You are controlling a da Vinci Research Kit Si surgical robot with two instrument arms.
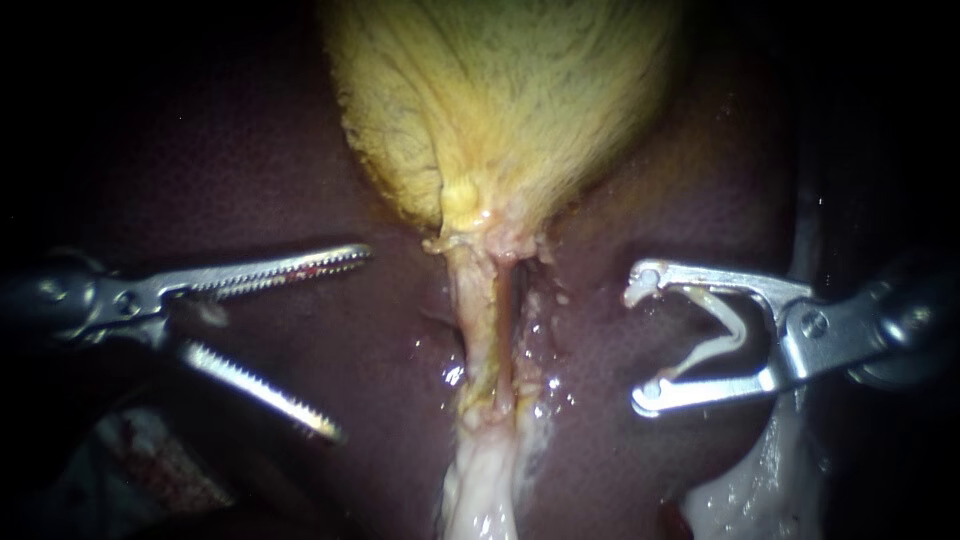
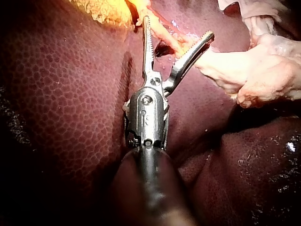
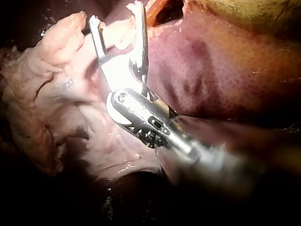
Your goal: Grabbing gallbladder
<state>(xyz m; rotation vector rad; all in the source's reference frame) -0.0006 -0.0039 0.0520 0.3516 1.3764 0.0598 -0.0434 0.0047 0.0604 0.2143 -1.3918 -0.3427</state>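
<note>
2 instruments (image 1: 350, 342) (image 1: 638, 345), 1 clip (image 1: 737, 325), 1 gallbladder (image 1: 500, 100)

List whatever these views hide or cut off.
- Endoscope view: the gallbladder runs off the upper edge.
- Endoscope view: the shaft of the left instrument is lost in darkness.
- Right wrist view: the shaft of the right instrument, jaws open with an open clip, is blurred.
- Left wrist view: only a sliver of gallbladder shows, cut by the edge.

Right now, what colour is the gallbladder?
The gallbladder is pale yellow with fine dark streaks, set against the dark maroon liver. It shows best in the endoscope view.
</note>
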